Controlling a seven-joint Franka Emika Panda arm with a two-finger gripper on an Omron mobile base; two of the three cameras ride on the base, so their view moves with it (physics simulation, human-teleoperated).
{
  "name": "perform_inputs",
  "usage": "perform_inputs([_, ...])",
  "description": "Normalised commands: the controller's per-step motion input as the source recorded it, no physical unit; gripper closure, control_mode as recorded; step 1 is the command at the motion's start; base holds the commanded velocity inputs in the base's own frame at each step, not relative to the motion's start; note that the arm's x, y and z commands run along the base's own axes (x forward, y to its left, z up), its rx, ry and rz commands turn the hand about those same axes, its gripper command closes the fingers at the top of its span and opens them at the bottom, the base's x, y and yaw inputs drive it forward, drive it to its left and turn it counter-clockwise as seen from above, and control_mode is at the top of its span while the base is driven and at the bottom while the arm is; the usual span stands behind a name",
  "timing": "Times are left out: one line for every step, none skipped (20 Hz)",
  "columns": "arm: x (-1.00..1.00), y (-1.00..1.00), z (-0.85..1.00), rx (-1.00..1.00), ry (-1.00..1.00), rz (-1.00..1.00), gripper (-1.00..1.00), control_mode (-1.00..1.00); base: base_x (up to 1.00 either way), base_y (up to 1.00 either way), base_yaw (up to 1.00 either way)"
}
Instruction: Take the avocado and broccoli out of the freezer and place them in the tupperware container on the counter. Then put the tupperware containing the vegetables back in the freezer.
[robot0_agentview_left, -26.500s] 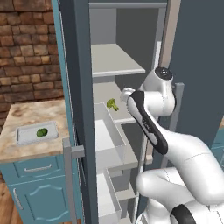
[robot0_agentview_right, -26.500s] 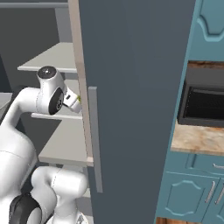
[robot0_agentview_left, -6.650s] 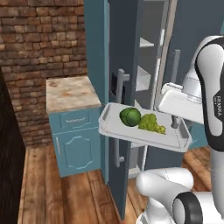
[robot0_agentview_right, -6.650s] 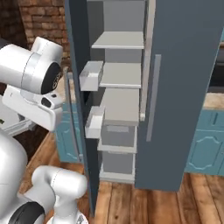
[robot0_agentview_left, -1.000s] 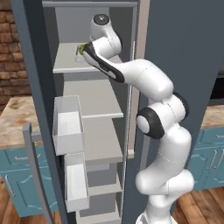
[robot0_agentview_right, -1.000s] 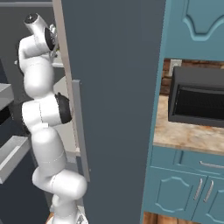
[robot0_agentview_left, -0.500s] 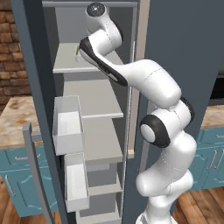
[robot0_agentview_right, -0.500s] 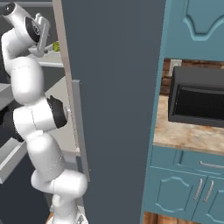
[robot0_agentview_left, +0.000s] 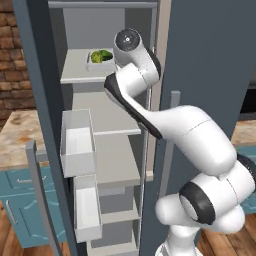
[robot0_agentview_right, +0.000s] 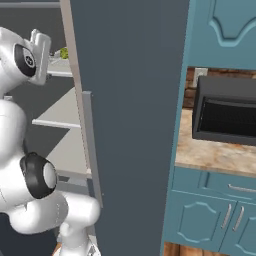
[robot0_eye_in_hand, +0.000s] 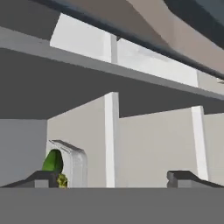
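a second ago the hand was right at the upper shelf with green showing at its tip; now the arm has drawn back and the tupperware container (robot0_agentview_left: 99, 59) sits by itself on that freezer (robot0_agentview_left: 92, 80) shelf, near the shelf's back left corner. the avocado (robot0_agentview_left: 106, 54) and the broccoli (robot0_agentview_left: 96, 58) lie inside it, side by side. the base views have not shifted since then.

the gripper (robot0_eye_in_hand: 116, 178) is released, its two dark tips standing far apart with nothing between them.

the left base view looks straight into the tray and shows both vegetables, plus the white door bins (robot0_agentview_left: 79, 145) below. the right base view catches just a sliver of green past the freezer door edge, and shows the microwave (robot0_agentview_right: 225, 116) on the counter (robot0_agentview_right: 212, 156). in the hand view the container's translucent corner (robot0_eye_in_hand: 72, 162) sits beside the left fingertip, with the avocado (robot0_eye_in_hand: 53, 161) behind it.
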Motion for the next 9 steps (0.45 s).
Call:
perform_inputs([-1.0, -0.27, -0.72, 0.0, -0.17, 0.0, -1.0, -1.0, 0.0, 0.0, 0.0])
perform_inputs([-1.0, -0.3, -0.67, 0.0, -0.19, 0.0, -1.0, -1.0, 0.0, 0.0, 0.0])
perform_inputs([-1.0, -0.39, -0.59, 0.0, -0.2, 0.0, -1.0, -1.0, 0.0, 0.0, 0.0])
perform_inputs([-1.0, -0.46, -0.56, 0.05, -0.19, 0.0, -1.0, -1.0, 0.0, 0.0, 0.0])
perform_inputs([-1.0, -0.46, -0.54, 0.07, -0.17, 0.0, -1.0, -1.0, 0.0, 0.0, 0.0])
perform_inputs([-1.0, -0.48, -0.53, 0.1, -0.16, 0.0, -1.0, -1.0, 0.0, 0.0, 0.0])
perform_inputs([-1.0, -0.44, -0.5, 0.11, -0.17, 0.0, -1.0, -1.0, 0.0, 0.0, 0.0])
perform_inputs([-1.0, -0.43, -0.49, 0.12, -0.17, 0.0, -1.0, -1.0, 0.0, 0.0, 0.0])
perform_inputs([-1.0, -0.37, -0.45, 0.12, -0.16, 0.0, -1.0, -1.0, 0.0, 0.0, 0.0])
